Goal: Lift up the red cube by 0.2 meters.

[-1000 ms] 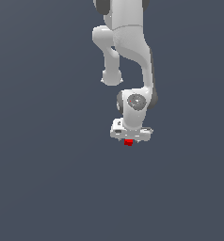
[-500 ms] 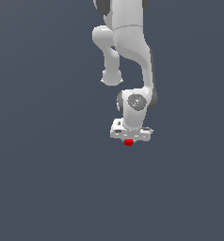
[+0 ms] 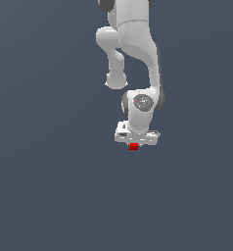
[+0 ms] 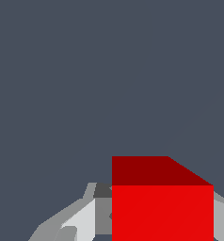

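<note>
The red cube (image 3: 133, 146) sits directly under the white Panda gripper (image 3: 134, 144), its top tucked up against the underside of the gripper's wide white body, and only its lower part peeks out below. In the exterior view the cube is much narrower than that body and lies near the middle of its width, a little toward the exterior view's left of the centre.

In the wrist view the red cube (image 4: 162, 212) fills the near part of the picture, seen from close by. One bright red face is turned squarely to the camera, and a darker red face slopes away behind it. Being a cube, it has no long axis to speak of; its edges run square to the gripper, with no visible twist.

A pale grey finger (image 4: 81, 219) stands right against one side face of the cube, with a darker grey pad part meeting the red edge. On the opposite side a sliver of another grey finger shows just past the cube. So the jaws are drawn in to the cube's width and clamped on it, one finger on each side face.

Around the cube both views show only a plain dark blue-grey ground (image 3: 50, 186), with no shadow or edge to tell whether the cube touches it
</note>
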{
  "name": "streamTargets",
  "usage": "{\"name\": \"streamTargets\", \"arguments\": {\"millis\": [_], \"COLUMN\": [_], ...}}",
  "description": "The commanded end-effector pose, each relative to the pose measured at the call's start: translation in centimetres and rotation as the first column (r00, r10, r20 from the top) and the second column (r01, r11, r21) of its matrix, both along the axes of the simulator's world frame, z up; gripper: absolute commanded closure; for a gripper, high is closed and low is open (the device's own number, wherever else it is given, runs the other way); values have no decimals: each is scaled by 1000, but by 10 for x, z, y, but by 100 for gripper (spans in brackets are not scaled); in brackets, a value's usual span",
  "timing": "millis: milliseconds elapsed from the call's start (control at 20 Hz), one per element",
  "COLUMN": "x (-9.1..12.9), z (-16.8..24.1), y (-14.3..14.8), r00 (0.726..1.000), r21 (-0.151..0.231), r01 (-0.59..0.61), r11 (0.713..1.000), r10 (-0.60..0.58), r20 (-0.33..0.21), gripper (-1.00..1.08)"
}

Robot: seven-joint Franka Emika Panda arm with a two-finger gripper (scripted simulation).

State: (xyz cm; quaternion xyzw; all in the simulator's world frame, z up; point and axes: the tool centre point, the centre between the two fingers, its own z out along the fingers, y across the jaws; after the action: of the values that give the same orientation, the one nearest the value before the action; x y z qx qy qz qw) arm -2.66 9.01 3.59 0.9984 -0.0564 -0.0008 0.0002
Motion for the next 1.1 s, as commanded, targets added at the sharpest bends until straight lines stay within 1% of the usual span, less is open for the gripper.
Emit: {"name": "streamTargets", "arguments": {"millis": [0, 250, 750, 1050], "x": [0, -1, -2, -1], "z": [12, 49, 144, 180], "y": [0, 0, 0, 0], "r00": [1000, 1000, 1000, 1000], "r21": [0, 0, 0, 0], "r01": [0, 0, 0, 0], "r11": [1000, 1000, 1000, 1000], "r10": [0, 0, 0, 0], "r20": [2, 2, 2, 2], "gripper": [108, 108, 108, 108]}}
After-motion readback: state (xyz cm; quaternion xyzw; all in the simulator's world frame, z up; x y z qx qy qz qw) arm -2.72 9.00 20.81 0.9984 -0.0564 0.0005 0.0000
